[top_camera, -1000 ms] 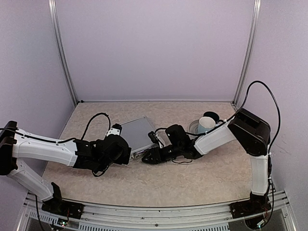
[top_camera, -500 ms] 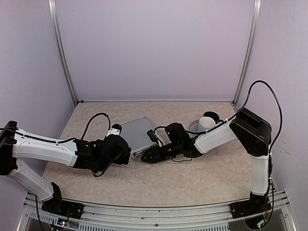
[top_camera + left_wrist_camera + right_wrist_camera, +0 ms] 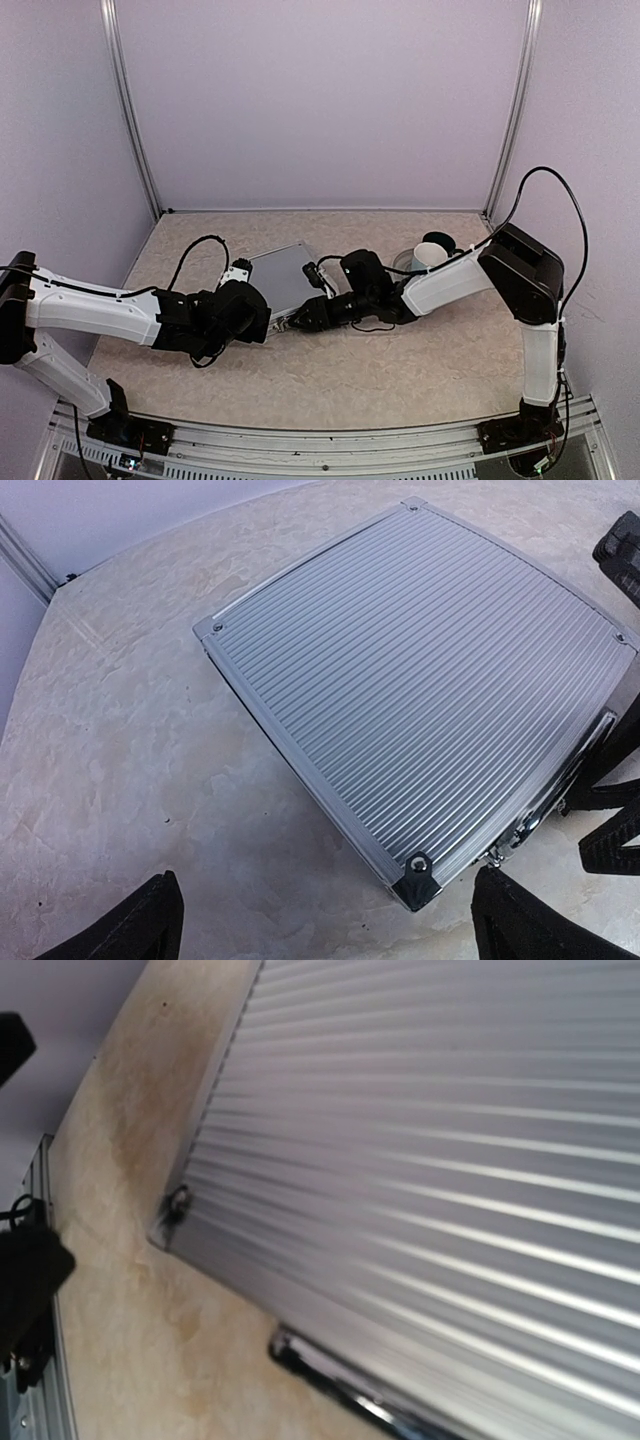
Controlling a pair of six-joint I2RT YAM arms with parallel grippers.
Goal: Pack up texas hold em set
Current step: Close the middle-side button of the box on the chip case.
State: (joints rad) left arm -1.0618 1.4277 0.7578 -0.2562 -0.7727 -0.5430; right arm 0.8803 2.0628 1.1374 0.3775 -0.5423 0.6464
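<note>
Briefcase (image 3: 285, 276) lies closed in the centre of the top view with its latch (image 3: 527, 825) edge facing the 2 arms; left gripper (image 3: 325, 915) fingers are spread wide around its near corner, holding nothing, and right gripper (image 3: 304, 318) noses up to the latch, probably to fasten it, finger state unreadable

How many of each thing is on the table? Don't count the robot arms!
Silver case: 1
Cup: 1
Saucer: 1
Total: 3
</note>
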